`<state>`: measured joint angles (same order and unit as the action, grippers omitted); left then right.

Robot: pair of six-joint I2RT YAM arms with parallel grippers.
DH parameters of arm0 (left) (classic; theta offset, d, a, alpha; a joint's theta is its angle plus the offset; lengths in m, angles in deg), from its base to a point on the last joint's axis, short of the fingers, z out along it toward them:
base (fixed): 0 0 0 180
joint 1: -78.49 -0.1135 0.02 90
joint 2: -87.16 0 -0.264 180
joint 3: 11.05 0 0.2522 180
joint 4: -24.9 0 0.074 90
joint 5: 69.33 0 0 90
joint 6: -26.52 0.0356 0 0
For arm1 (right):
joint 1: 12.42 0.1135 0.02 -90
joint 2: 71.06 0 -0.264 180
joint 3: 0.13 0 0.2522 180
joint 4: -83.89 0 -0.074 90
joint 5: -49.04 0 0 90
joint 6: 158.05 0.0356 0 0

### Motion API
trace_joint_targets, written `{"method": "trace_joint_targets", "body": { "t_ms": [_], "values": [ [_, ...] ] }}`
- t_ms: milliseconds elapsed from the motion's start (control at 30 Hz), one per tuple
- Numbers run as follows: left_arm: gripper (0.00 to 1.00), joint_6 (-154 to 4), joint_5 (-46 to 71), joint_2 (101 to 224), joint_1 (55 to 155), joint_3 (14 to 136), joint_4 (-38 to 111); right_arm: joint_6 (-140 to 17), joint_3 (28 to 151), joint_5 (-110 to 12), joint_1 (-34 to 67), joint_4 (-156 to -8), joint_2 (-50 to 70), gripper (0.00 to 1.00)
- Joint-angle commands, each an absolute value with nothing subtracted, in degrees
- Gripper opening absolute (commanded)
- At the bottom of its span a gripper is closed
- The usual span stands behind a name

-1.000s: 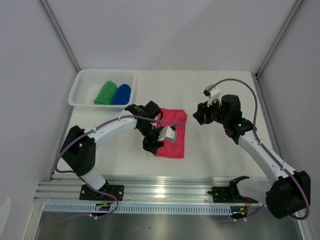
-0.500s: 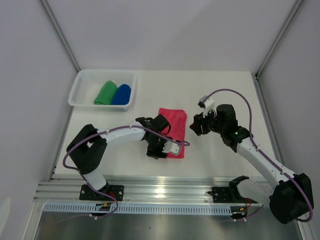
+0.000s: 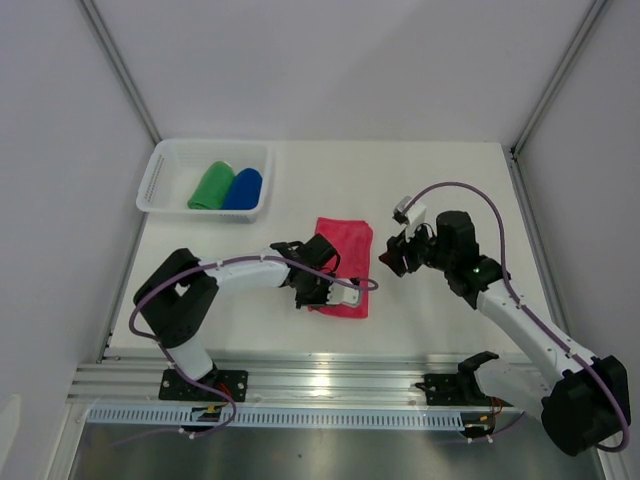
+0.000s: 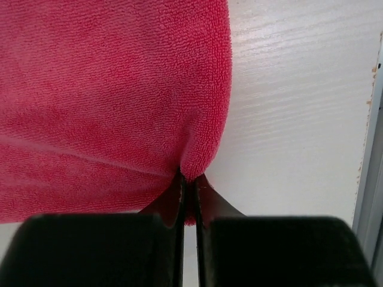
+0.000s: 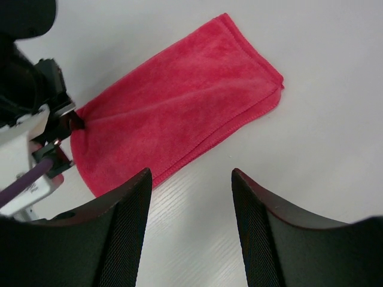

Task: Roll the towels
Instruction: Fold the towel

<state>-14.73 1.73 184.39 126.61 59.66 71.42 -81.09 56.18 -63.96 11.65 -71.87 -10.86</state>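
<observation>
The pink-red towel lies flat on the white table, its long side running away from the arms. My left gripper is shut on the towel's near left corner; in the left wrist view the cloth bunches into the closed left gripper. My right gripper hovers open just right of the towel, over bare table. From the right wrist view the towel spreads ahead of the open right gripper, nothing between its fingers. A green towel and a blue towel lie rolled in the basket.
The white mesh basket stands at the back left of the table. The table's near edge and a metal rail run just in front of the towel's near end. Slanted frame posts rise at both back corners.
My left gripper has moved down to the towel's near left corner and shut on it. The right arm has drifted slightly left and toward the near side, still open.
</observation>
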Motion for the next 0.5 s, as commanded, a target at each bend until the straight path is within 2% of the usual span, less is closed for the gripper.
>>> {"method": "trace_joint_targets", "body": {
  "t_ms": [0,133,267,367,467],
  "values": [
    [0.01,-19.7,-2.59,184.45,125.78,58.34,74.51,-89.3,54.34,-69.52,12.71,-71.45,-13.57,0.59],
    [0.01,-20.06,-7.97,182.96,121.39,60.71,77.6,-99.41,48.45,-74.69,13.68,-74.96,-18.4,0.62],
    [0.01,-19.45,-11.05,182.6,119.54,62.38,80.06,-109.78,46.85,-80.24,17.79,-69.03,-16.84,0.64],
    [0.01,-20.32,-12.37,183.39,119.27,63.09,80.41,-113.49,46.86,-78.32,21.58,-66.62,-13.85,0.64],
    [0.01,-21.29,-14.92,183.57,118.4,63.44,80.68,-112.71,43.44,-73.93,26.85,-74.13,-12.18,0.64]
  ]
}}
